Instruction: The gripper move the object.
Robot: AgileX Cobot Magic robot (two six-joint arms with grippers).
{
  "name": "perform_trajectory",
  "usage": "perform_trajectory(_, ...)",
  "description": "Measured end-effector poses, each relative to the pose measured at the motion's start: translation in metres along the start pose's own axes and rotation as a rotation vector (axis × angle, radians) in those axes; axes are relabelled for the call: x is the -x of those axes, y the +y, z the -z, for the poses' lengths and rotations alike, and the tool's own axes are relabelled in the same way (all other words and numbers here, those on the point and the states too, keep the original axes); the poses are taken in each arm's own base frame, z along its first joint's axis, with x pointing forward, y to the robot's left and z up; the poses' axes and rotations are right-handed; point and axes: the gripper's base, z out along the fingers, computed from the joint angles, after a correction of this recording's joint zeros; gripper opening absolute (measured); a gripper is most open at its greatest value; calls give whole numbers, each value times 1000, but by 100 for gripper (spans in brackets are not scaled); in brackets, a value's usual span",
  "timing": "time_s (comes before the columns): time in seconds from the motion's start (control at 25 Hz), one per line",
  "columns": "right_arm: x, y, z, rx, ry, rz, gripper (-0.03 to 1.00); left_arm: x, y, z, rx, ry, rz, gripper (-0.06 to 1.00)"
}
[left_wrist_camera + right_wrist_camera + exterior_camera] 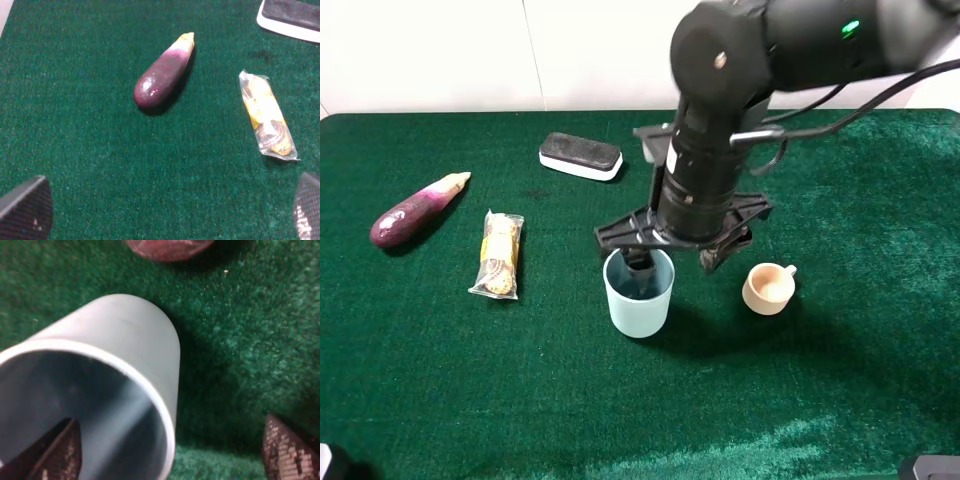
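Nearest us, the pale blue tumbler (638, 300) stands upright on the green cloth (470, 400), near the cream cup (768, 288). The right gripper (675, 262) straddles its rim, jaws apart: one finger dips inside, its tip hidden, the other hangs outside, clear of the wall. Of the left gripper (165, 215) we see only two cut-off fingertips, spread wide. Farther back, the arm (790, 40) hides part of the cloth.

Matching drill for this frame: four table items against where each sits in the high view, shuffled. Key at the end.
Items:
1 tumbler
2 cream cup
3 eggplant
4 eraser

Places:
A far left
B nearest the back edge
C middle, one finger of the right end effector inside it
D just right of the tumbler

Pairs: 1-C, 2-D, 3-A, 4-B
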Motion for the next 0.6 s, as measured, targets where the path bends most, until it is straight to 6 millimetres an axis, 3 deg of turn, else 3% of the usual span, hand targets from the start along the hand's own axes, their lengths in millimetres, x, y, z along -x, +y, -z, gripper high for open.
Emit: perform_trajectory(0.6,-29,-9,90,45,-169,-50,56,0,0,0,0,0,0,98)
